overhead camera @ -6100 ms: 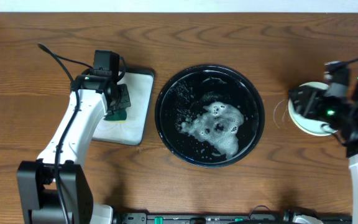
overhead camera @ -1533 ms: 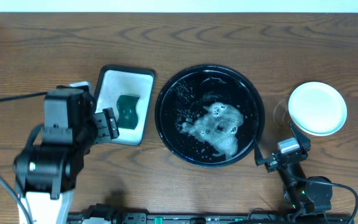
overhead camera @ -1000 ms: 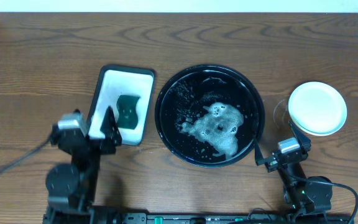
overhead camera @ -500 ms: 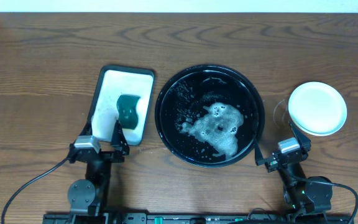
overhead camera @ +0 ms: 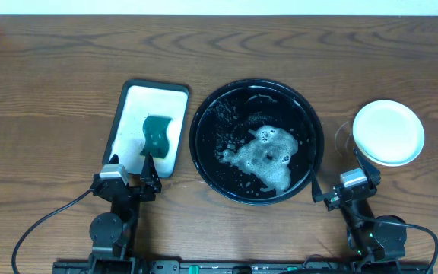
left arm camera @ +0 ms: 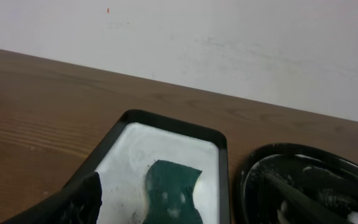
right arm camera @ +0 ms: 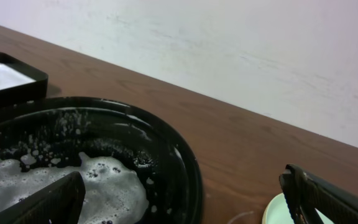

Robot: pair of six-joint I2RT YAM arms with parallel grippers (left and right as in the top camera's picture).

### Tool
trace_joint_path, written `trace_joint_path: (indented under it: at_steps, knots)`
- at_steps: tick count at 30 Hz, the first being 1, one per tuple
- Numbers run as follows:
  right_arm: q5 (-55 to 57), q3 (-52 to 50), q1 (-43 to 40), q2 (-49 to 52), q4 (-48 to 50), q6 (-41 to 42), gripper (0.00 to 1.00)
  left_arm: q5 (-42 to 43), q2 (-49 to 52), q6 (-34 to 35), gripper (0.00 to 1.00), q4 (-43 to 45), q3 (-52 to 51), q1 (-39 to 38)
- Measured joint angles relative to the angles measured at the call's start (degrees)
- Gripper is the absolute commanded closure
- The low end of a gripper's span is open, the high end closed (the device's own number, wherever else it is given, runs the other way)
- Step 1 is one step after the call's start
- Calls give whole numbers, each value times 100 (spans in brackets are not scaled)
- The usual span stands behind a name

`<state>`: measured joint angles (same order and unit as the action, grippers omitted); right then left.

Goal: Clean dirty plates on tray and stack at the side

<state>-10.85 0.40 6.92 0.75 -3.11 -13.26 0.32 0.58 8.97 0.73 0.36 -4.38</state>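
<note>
The left gripper [overhead camera: 130,167] and right gripper [overhead camera: 338,177] are held wide open, with nothing grasped. The plates [overhead camera: 388,132] appear stacked on bare wood just ahead-right of the right gripper, the nearer one. No plate is seen in the foamy tray [overhead camera: 195,137] ahead-left of it.

Your overhead view is bright and even, lit softly from above, with only faint shadows on the table [overhead camera: 52,76]. Near the right edge the plates [overhead camera: 388,132] wash out almost to white. The glossy tray [overhead camera: 207,156] shows small glints along its rim. In both wrist views the tool fingers [left arm camera: 73,202] [right arm camera: 328,196] are dark and blurred, while the table's far edge stays fairly sharp.
</note>
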Motion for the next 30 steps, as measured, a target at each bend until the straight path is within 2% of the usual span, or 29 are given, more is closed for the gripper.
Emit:
trace_joint_path:
  at_steps: [11,18,24,30]
  knots:
    - [0,0,0,0,0,0,1,44,0,-2,19,-24,2,0]
    - [0,0,0,0,0,0,1,42,0,0,19,472,0,0]
    - [0,0,2,0,0,0,1,59,7,0,19,-46,0,0]
    - [0,0,2,0,0,0,1,107,2,0,19,-181,33,0]
